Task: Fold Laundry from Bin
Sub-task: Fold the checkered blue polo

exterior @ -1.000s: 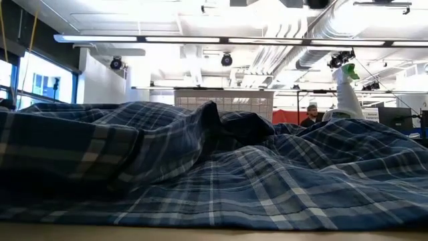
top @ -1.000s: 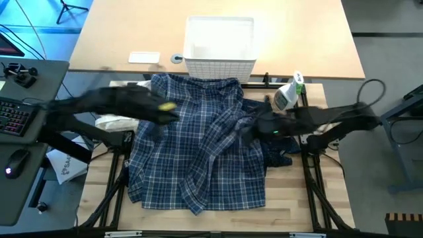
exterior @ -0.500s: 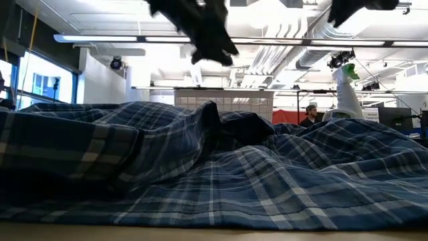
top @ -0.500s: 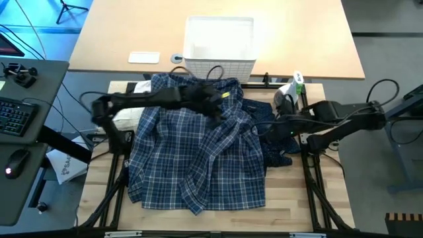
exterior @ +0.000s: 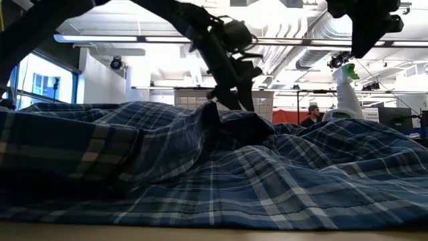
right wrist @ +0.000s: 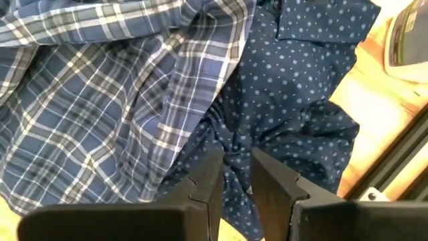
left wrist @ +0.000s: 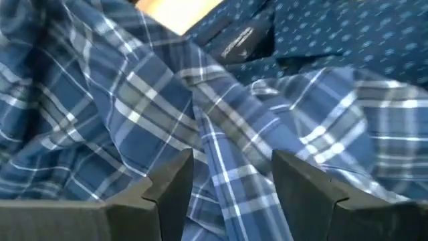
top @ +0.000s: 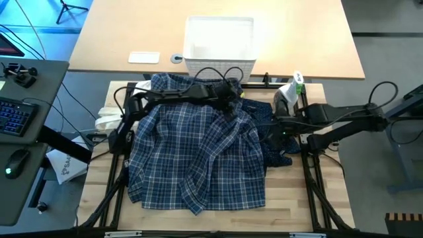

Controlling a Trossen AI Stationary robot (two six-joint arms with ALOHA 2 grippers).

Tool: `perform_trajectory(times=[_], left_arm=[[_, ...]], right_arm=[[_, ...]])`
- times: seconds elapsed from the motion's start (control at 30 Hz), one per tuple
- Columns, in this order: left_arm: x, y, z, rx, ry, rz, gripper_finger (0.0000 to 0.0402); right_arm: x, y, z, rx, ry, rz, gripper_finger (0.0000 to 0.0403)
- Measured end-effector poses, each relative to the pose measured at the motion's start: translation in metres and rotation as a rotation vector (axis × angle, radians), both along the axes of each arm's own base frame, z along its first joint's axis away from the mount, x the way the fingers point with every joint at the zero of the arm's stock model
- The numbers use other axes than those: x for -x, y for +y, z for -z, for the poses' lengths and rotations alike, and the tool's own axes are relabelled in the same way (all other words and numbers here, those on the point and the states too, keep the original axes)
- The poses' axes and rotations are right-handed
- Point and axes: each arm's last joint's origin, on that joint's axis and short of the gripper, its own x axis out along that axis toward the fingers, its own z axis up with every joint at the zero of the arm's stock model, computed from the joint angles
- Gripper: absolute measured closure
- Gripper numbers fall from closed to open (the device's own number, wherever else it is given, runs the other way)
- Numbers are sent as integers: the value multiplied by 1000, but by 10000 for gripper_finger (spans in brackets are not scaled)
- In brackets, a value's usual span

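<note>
- The blue-white plaid shirt [top: 195,155] lies spread and wrinkled over the middle of the wooden table [top: 291,198], and it covers most of the surface.
- The left gripper [top: 232,100] reaches across the far edge of the shirt, near the collar side, just in front of the bin.
- In the left wrist view its fingers [left wrist: 170,184] stand spread apart, with a fold of plaid cloth lying between them; they are not pressed on it.
- In the low view this gripper points down at a raised ridge of the shirt [exterior: 221,117].
- The white laundry bin [top: 220,46] stands on the lighter table behind, just beyond the shirt's far edge.
- The navy dotted garment [top: 274,142] lies at the right side of the shirt, partly under it.
- The right gripper [top: 269,129] is high over this dotted cloth, at the border with the plaid.
- Its fingers [right wrist: 200,184] are close together with only a narrow gap; they do not pinch the cloth.
- A white spray bottle [top: 289,92] stands near the right arm, at the far right corner of the table.
</note>
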Motion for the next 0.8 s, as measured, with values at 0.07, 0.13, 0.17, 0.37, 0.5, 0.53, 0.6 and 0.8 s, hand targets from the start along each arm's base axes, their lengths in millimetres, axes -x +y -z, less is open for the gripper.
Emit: perform_trajectory(times=[0.07, 0.13, 0.17, 0.37, 0.5, 0.53, 0.6, 0.8], left_arm=[[-1, 2, 6, 7, 15, -3, 227], [0, 3, 9, 21, 23, 3, 246], [1, 4, 10, 26, 34, 5, 259], [5, 12, 13, 23, 67, 93, 380], [8, 17, -2, -11, 131, 173, 395], [10, 17, -8, -35, 155, 189, 398], [17, 17, -25, -84, 199, 215, 400], [48, 19, -95, -277, 157, 226, 401]], right_arm=[[2, -1, -2, 9, -10, -9, 331], [4, -2, -3, 11, -24, -9, 331], [5, -2, -4, 14, -30, -8, 331], [12, -4, -10, 24, -95, 68, 331], [9, -4, -13, 15, -183, 168, 331], [7, -4, -14, 7, -208, 181, 331], [2, -4, -16, -4, -261, 189, 331], [-12, -2, -21, -40, -393, 214, 331]])
